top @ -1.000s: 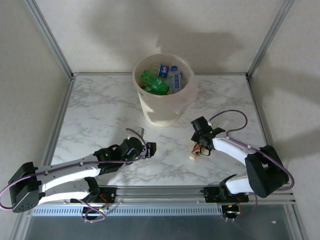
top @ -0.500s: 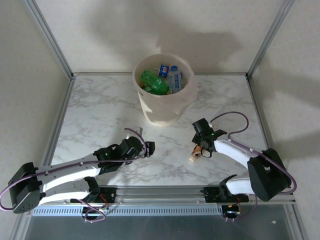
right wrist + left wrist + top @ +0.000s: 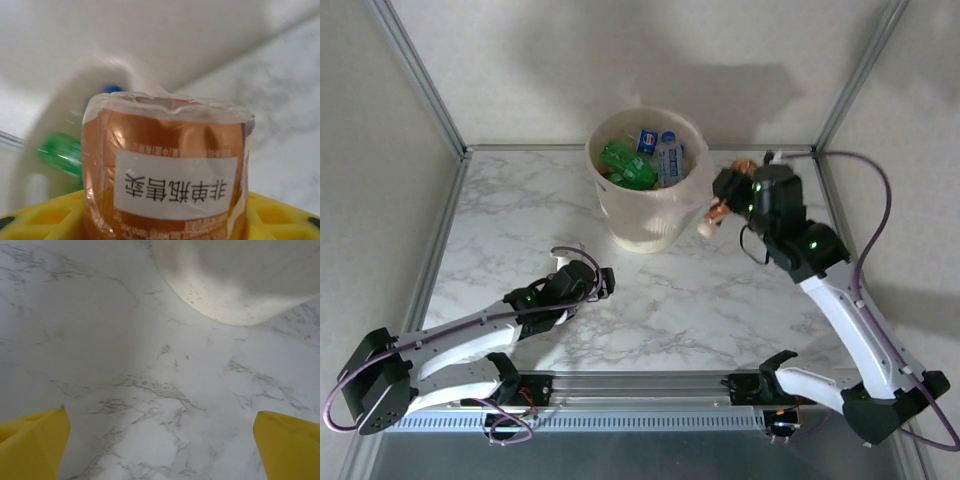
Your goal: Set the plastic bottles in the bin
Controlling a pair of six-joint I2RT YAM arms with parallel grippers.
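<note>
Beside the right rim of the bin (image 3: 620, 215), clear of the table (image 3: 720, 300): grips the copper-brown bottle (image 3: 712, 216) in the right gripper (image 3: 722, 204), jaws partly closed against its sides. Hangs tilted, pale cap (image 3: 703, 229) lowest and nearest the bin wall, just right of the rim in the top view. From the right wrist, shows a shiny copper label with a white sticker (image 3: 175, 182) of printed characters, clamped between yellow fingers (image 3: 45, 217) on either side.

Within the bin: holds green bottles (image 3: 628, 163) and clear blue-labelled bottles (image 3: 667, 155), piled close to the top.

Low over the marble at near left, a short gap from the bin: spreads the left gripper (image 3: 160, 445) wide, yellow tips at the two bottom corners of its wrist view, nothing between them but bare tabletop. Points toward the bin's rounded base, near but not touching.
</note>
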